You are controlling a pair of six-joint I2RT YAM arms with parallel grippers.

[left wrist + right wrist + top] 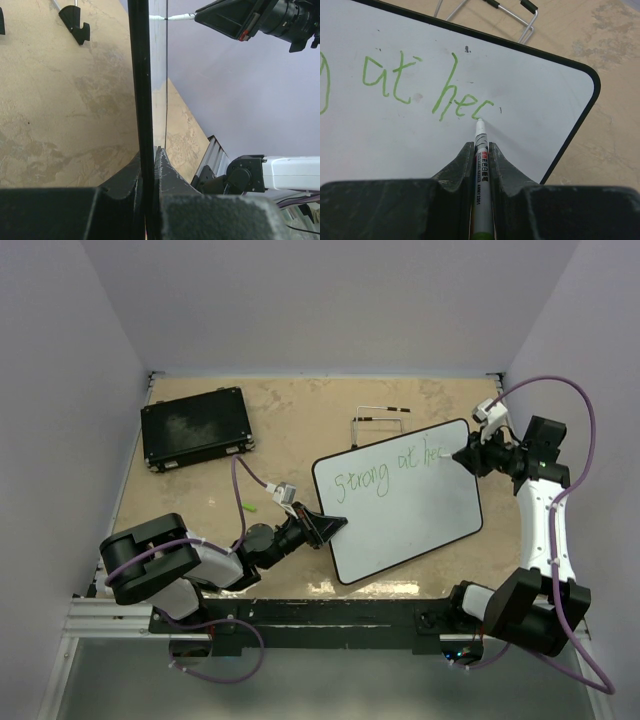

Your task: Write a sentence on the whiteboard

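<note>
Tan surface (280,420), whiteboard (420,525) on its right half, green sentence (385,472) across its top reading "Strong at hec", left tool (335,525) clamped on the board's left rim, right tool (465,455) pinched shut on a marker (481,150), tip touching just after the "c".

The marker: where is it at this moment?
In the right wrist view the marker is clamped in the right gripper, its tip on the whiteboard just after the green letters "hec".

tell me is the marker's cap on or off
Off: the marker held in the right hand has its bare tip on the whiteboard, at the end of the green writing.
</note>
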